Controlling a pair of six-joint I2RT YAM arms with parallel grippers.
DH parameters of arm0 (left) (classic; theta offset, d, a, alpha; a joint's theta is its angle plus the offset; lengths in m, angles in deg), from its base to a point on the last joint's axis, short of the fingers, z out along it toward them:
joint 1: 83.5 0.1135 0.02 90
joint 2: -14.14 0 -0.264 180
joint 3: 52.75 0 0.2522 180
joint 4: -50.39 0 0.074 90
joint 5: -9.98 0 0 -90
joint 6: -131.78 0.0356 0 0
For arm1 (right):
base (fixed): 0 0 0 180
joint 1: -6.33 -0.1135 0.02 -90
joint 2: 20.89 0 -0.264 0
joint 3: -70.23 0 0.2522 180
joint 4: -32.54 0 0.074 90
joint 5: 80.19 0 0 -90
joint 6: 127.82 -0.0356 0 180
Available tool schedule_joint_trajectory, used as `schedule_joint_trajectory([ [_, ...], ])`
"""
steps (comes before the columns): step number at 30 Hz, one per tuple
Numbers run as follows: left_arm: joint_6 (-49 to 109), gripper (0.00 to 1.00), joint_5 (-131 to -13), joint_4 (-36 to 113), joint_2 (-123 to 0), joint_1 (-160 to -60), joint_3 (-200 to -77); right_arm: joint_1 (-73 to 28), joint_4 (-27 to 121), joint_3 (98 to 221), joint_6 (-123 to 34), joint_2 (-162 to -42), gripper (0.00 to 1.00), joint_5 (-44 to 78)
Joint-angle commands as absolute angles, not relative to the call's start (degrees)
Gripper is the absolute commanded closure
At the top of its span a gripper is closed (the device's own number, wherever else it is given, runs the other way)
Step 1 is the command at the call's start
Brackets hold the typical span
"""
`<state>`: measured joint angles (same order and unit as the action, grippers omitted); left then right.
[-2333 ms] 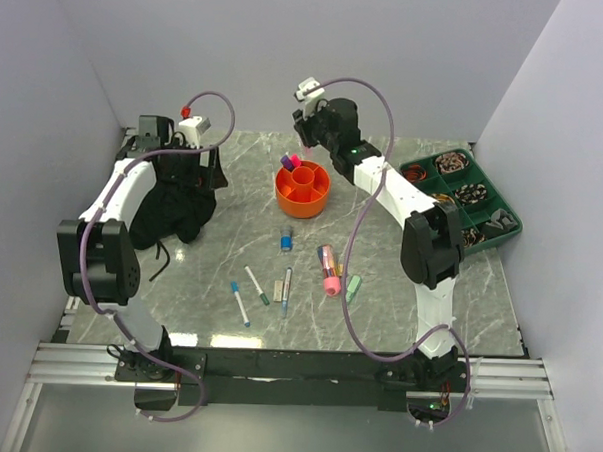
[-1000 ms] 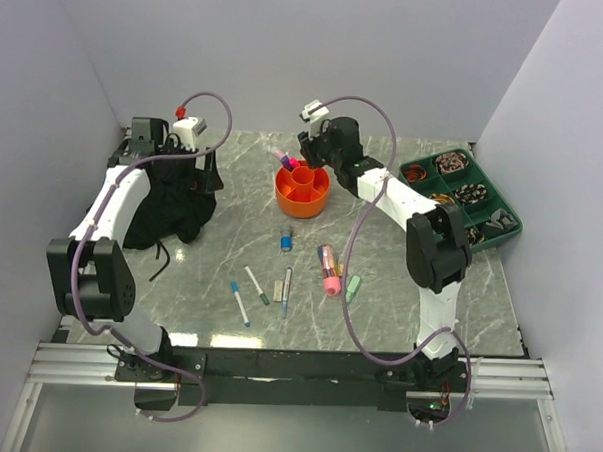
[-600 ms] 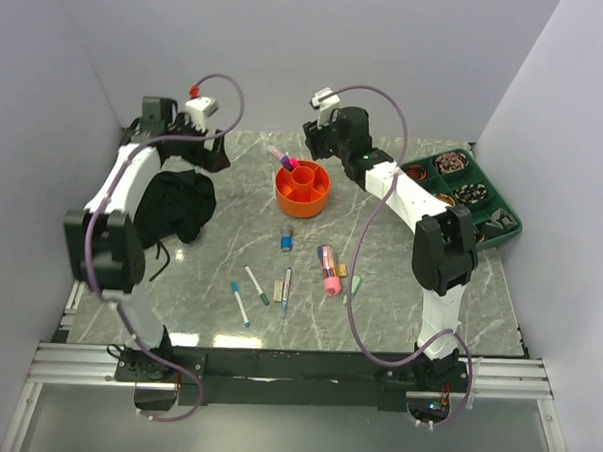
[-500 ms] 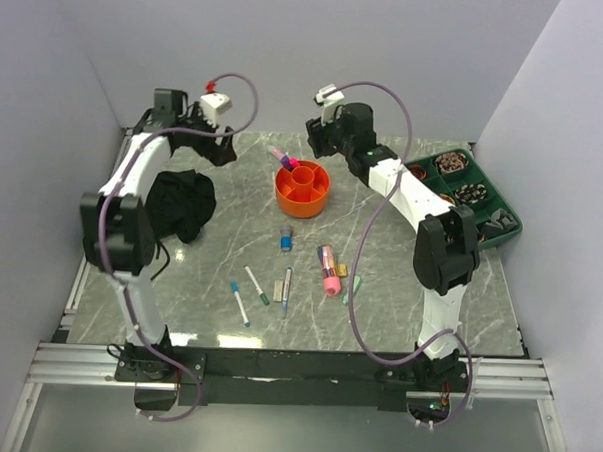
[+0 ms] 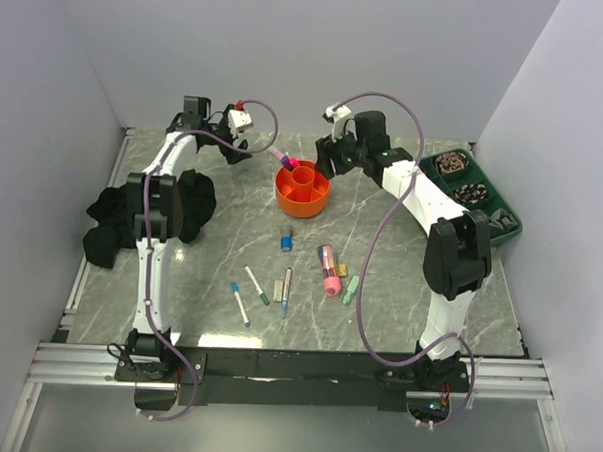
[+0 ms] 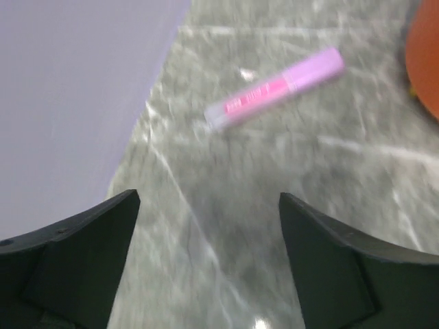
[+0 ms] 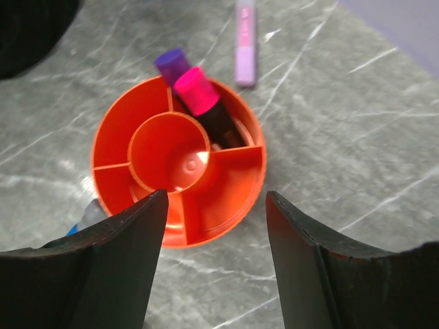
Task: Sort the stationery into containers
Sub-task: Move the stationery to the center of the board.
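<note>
The round orange container (image 5: 302, 196) (image 7: 236, 205) stands at the back middle. One ring compartment holds a purple marker (image 7: 171, 63) and a pink-capped marker (image 7: 197, 92). A pink pen (image 5: 278, 155) (image 6: 274, 98) (image 7: 245, 41) lies on the table just behind the holder. More stationery lies nearer: a blue marker (image 5: 286, 240), a pink marker (image 5: 328, 270), a green eraser (image 5: 352, 288) and thin pens (image 5: 240, 303). My right gripper (image 5: 326, 165) (image 7: 216, 195) hovers open over the holder's right side, empty. My left gripper (image 5: 243, 148) (image 6: 208, 199) is open and empty, short of the pink pen.
A black cloth bundle (image 5: 111, 228) sprawls at the left, partly behind my left arm. A dark green compartment tray (image 5: 506, 227) sits at the right edge. Grey walls close the back and both sides.
My left arm swung from the cloth to the back middle, and the cloth now reaches further left. My right gripper opened wider and came down over the right of the holder.
</note>
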<state>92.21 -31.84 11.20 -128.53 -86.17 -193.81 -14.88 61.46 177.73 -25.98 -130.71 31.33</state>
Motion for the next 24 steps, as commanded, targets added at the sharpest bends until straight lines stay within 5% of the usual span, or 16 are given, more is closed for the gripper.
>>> schedule_joint_trajectory([
  [1, 81.5, 0.21, -23.7, 25.8, -131.9, -87.3, -199.7, -14.3, 65.6, 180.0, -26.1, -128.8, 0.35, 35.7],
  [4, 60.4, 0.36, -21.0, 45.7, -134.6, -87.4, -197.0, -14.1, 66.0, 181.4, -27.5, -130.1, 0.36, 36.3],
  [9, 48.2, 0.4, -31.1, 48.6, -137.3, -90.5, -198.1, -14.0, 65.9, 182.6, -28.7, -132.0, 0.37, 36.4],
  [12, 43.9, 0.53, -34.0, 46.4, -139.5, -91.8, -201.2, -14.1, 65.8, 183.1, -29.0, -132.3, 0.37, 35.7],
  [16, 36.7, 0.99, -39.1, 38.2, -142.9, -92.2, -208.2, -13.8, 65.5, 182.3, -29.6, -131.8, 0.37, 35.4],
  [24, 40.1, 0.99, -53.2, 27.5, -143.3, -96.0, -210.5, -12.8, 65.5, 181.8, -30.4, -131.6, 0.37, 35.4],
])
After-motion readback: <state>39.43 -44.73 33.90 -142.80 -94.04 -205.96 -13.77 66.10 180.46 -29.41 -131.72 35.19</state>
